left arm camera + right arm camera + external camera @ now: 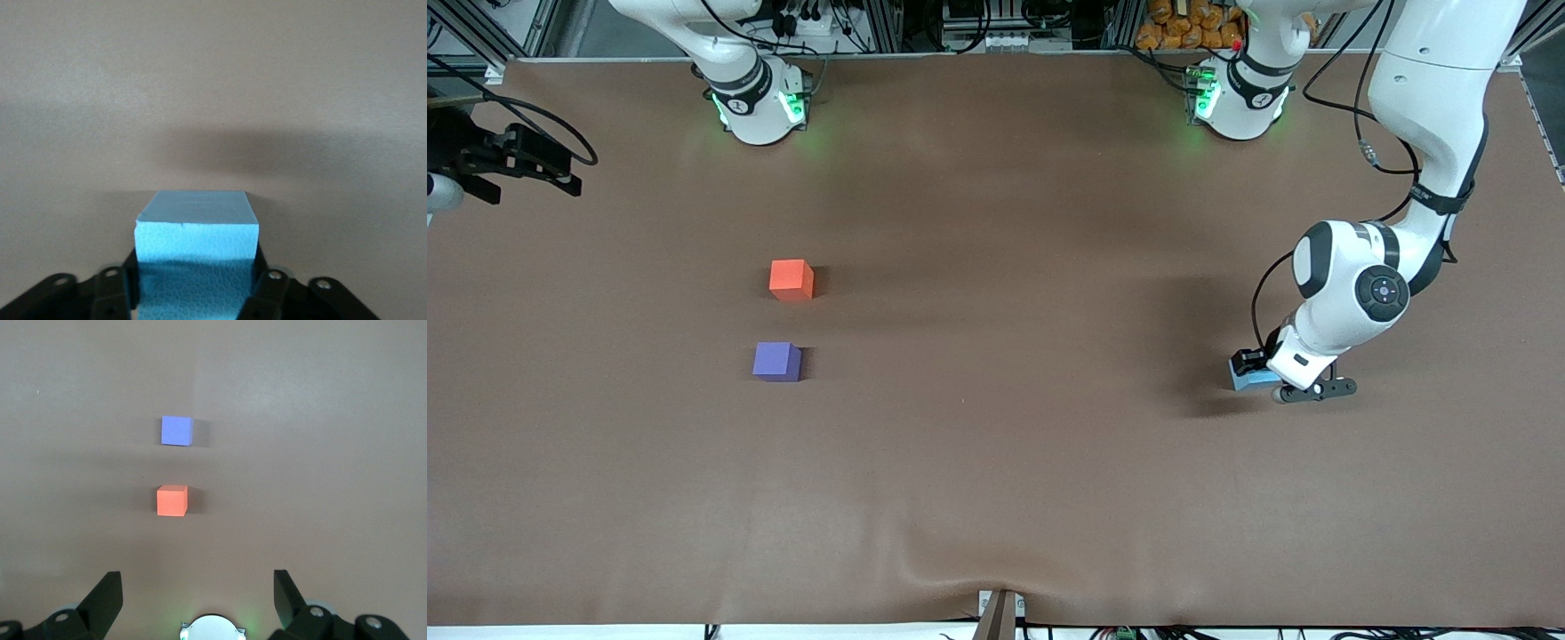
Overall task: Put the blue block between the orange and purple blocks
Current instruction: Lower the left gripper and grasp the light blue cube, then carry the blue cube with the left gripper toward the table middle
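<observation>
The blue block rests on the brown table toward the left arm's end. My left gripper is down on it, closing on its two sides. In the left wrist view the blue block fills the space between the black fingers of my left gripper. The orange block and the purple block sit a short gap apart toward the right arm's end, the purple one nearer the front camera. My right gripper waits open and empty, up in the air. Its wrist view shows the open gripper, the orange block and the purple block.
The brown cloth has a wrinkle at its near edge. The right arm's base and the left arm's base stand along the edge farthest from the front camera. Cables and clutter lie off the table there.
</observation>
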`<act>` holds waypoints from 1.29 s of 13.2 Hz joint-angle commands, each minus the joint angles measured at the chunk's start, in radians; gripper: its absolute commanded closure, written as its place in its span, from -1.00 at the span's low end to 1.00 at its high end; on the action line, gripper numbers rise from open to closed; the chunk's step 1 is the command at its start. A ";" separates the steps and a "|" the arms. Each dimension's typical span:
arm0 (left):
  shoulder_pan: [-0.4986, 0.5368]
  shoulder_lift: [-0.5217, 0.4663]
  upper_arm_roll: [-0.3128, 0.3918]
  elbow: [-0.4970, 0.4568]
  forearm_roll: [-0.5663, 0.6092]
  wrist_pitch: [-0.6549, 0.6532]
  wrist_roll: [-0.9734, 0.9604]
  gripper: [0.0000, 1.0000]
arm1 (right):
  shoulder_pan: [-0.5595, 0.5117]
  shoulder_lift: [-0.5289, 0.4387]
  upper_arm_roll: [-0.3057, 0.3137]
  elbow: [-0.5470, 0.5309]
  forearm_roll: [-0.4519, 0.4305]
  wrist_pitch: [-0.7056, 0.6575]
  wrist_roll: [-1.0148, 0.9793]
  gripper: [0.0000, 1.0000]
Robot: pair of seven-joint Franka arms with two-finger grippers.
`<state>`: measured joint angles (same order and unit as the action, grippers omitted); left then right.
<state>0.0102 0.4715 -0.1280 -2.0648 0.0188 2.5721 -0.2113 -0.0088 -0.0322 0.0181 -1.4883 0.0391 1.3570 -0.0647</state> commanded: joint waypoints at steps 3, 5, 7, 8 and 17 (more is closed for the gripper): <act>-0.235 -0.017 0.001 0.141 0.033 -0.152 -0.016 1.00 | -0.017 -0.020 0.006 -0.017 0.021 -0.006 -0.012 -1.00; -0.362 0.010 -0.001 0.276 0.033 -0.297 -0.095 1.00 | -0.017 -0.020 0.006 -0.017 0.021 -0.007 -0.012 -1.00; -0.500 0.074 0.001 0.378 0.024 -0.313 -0.196 1.00 | -0.016 -0.020 0.006 -0.017 0.025 -0.006 -0.012 -1.00; -0.554 0.116 0.001 0.435 0.023 -0.313 -0.259 1.00 | -0.016 -0.020 0.006 -0.017 0.024 -0.004 -0.012 -1.00; -0.872 0.427 0.010 0.815 0.017 -0.299 -0.678 1.00 | -0.014 -0.020 0.003 -0.015 0.025 -0.007 -0.012 -1.00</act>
<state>-0.8246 0.8601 -0.1349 -1.3146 0.0355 2.2826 -0.8293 -0.0111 -0.0322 0.0170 -1.4886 0.0523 1.3511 -0.0649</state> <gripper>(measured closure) 0.463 0.000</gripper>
